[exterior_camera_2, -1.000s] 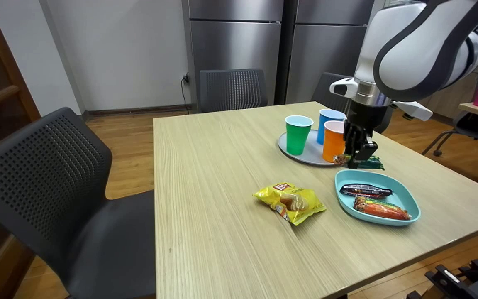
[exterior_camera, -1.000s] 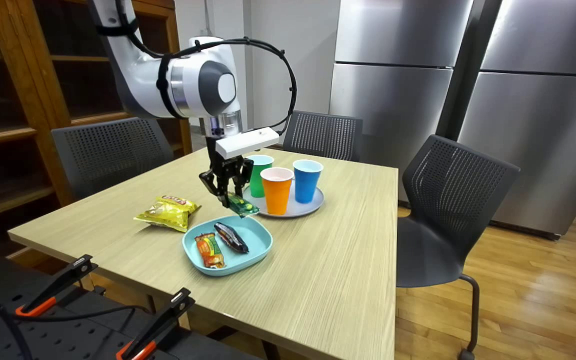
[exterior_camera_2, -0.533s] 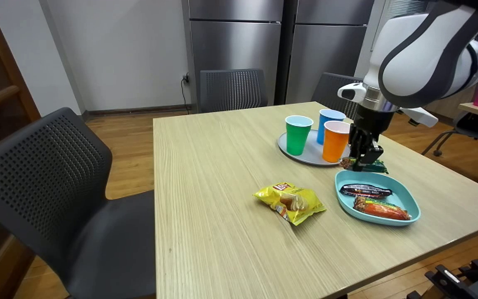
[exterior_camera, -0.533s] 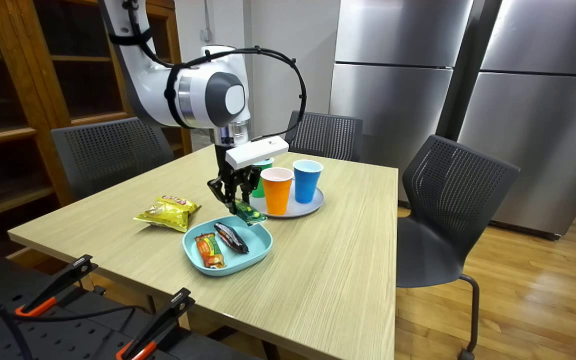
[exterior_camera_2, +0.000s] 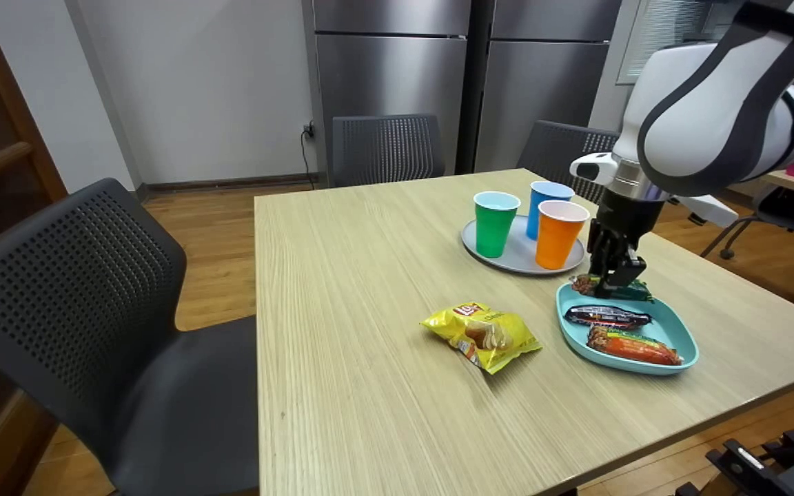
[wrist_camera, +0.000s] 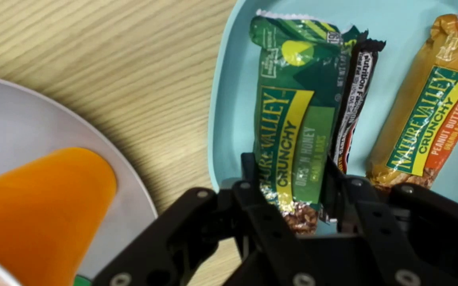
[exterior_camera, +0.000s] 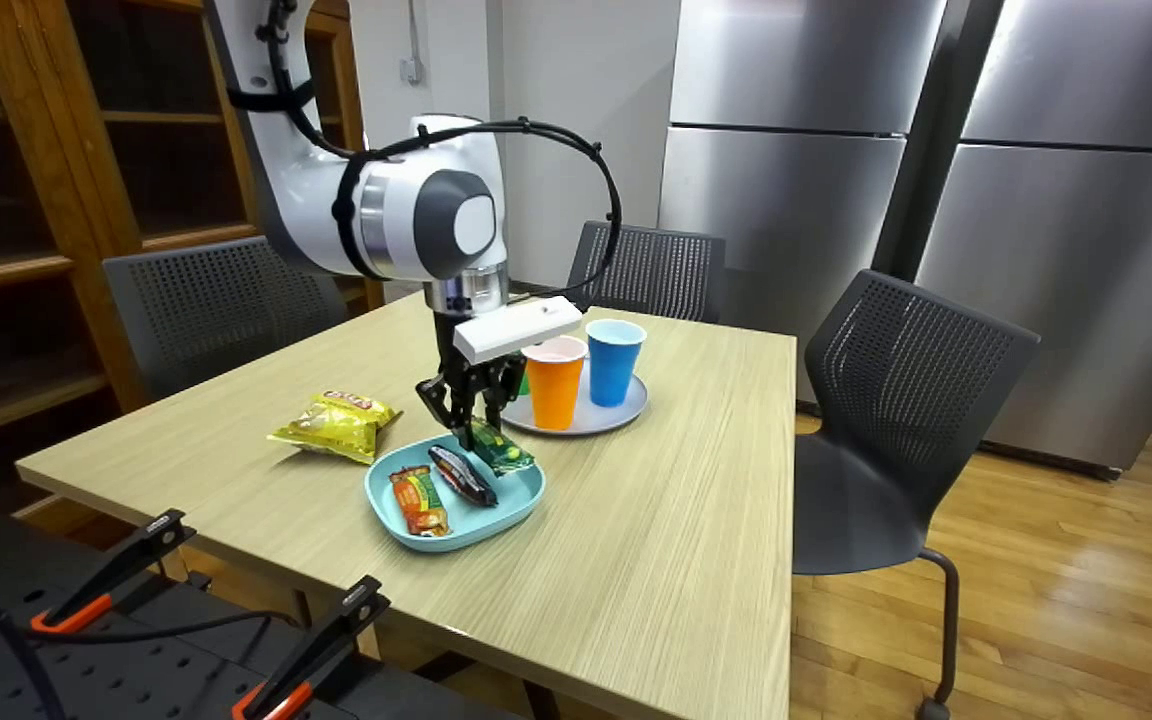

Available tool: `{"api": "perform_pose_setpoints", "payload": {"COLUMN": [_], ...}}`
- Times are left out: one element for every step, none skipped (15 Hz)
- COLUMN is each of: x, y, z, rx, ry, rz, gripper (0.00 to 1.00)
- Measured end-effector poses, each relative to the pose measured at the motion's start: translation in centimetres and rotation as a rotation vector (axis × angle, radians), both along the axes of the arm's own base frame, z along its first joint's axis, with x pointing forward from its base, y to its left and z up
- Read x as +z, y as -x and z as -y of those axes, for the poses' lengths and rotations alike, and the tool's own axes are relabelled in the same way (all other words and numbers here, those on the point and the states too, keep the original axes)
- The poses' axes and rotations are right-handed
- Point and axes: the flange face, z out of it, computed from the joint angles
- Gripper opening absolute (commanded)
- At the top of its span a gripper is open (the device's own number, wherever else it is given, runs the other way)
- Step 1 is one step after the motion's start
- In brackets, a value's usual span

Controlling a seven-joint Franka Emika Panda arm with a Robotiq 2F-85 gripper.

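My gripper [wrist_camera: 290,171] is shut on a green granola bar [wrist_camera: 296,115], with one finger on each long side. The bar also shows in both exterior views [exterior_camera: 504,455] [exterior_camera_2: 635,291]. It is at the far side of a turquoise tray [exterior_camera: 501,515]; I cannot tell whether it touches the tray floor. In the tray, beside the green bar, lies a dark-wrapped bar [exterior_camera_2: 607,316], partly covered by the green one in the wrist view [wrist_camera: 358,85]. An orange granola bar [wrist_camera: 431,119] lies beyond it in the tray.
A grey plate [exterior_camera_2: 517,258] beside the tray bears an orange cup [exterior_camera: 554,385], a blue cup [exterior_camera: 614,365] and a green cup [exterior_camera_2: 495,224]. A yellow chip bag [exterior_camera_2: 483,334] lies on the table [exterior_camera_2: 369,386]. Dark chairs [exterior_camera: 896,420] stand around it.
My gripper has moved down with the green bar in it, and over toward the tray. The bar is now lower, at the tray's far side. The other things have not moved.
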Motion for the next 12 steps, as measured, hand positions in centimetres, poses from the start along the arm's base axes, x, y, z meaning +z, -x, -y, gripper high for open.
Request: {"api": "perform_pose_setpoints", "payload": {"x": [-0.26,-0.49,-0.69,-0.82,-0.9,-0.95,-1.0,-1.01,-1.0,-0.97,-0.96,-0.93], "y": [0.11,0.22,0.31,0.38,0.41,0.43,0.44,0.43,0.41,0.38,0.36,0.34], "z": [0.23,0.44,0.59,0.7,0.73,0.71,0.66,0.61,0.59,0.58,0.58,0.57], "rx": [-0.006,-0.013,-0.018,-0.021,-0.023,-0.022,-0.022,-0.021,-0.021,-0.021,-0.022,-0.024], "ry": [-0.003,-0.006,-0.009,-0.011,-0.013,-0.013,-0.014,-0.015,-0.015,-0.015,-0.016,-0.017], "rz": [-0.002,-0.004,-0.006,-0.008,-0.008,-0.009,-0.009,-0.008,-0.006,-0.004,-0.002,0.001], "gripper": [0.14,0.23,0.14,0.14,0.14,0.54,0.66,0.72,0.8,0.86,0.95,0.99]}}
